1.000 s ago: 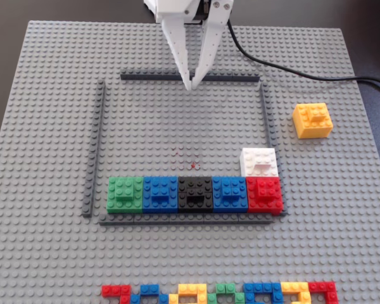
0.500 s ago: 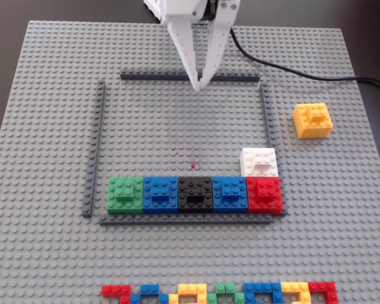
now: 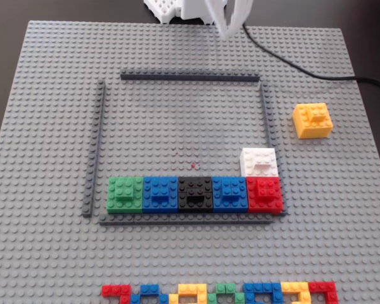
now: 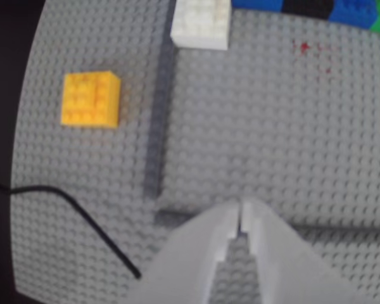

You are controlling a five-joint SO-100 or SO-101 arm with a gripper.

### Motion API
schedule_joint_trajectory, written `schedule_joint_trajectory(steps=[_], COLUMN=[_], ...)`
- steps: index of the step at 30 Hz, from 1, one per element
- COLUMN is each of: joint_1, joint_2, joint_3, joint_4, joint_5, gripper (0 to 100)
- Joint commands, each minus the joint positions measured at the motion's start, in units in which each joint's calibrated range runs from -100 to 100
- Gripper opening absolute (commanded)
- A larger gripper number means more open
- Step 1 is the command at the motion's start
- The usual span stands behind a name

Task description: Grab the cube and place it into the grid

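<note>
A yellow cube (image 3: 313, 120) sits on the grey baseplate (image 3: 50, 95), outside the grid to the right of its dark right rail (image 3: 266, 120); in the wrist view the cube (image 4: 90, 99) lies at upper left. Inside the grid, a bottom row holds green (image 3: 125, 194), blue (image 3: 160, 193), black (image 3: 196, 193), blue (image 3: 230, 193) and red (image 3: 265, 194) cubes, with a white cube (image 3: 259, 162) above the red one. My white gripper (image 3: 231, 28) hangs at the top edge, far from the yellow cube. In the wrist view the gripper (image 4: 240, 212) is shut and empty.
A black cable (image 3: 304, 66) runs across the baseplate's top right corner, and it shows in the wrist view (image 4: 82, 221). A row of coloured bricks (image 3: 221, 292) lines the bottom edge. Dark rails (image 3: 190, 77) frame the grid.
</note>
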State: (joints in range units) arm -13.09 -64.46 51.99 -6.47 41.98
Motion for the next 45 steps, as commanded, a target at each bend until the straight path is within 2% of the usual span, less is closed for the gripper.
schedule_joint_trajectory(steps=[1, 8, 18, 33, 45], joint_1=[-4.48, -11.92, -18.4, -18.18, -18.18], joint_2=[6.08, 15.88, 32.13, 59.82, 74.61], joint_3=[-12.79, -24.21, -39.25, -61.0, -67.98], joint_4=[3.69, 8.28, 7.99, 10.04, 8.28], joint_5=[-2.3, -6.01, -12.75, -10.65, -10.45], gripper=[0, 0, 1, 1, 0])
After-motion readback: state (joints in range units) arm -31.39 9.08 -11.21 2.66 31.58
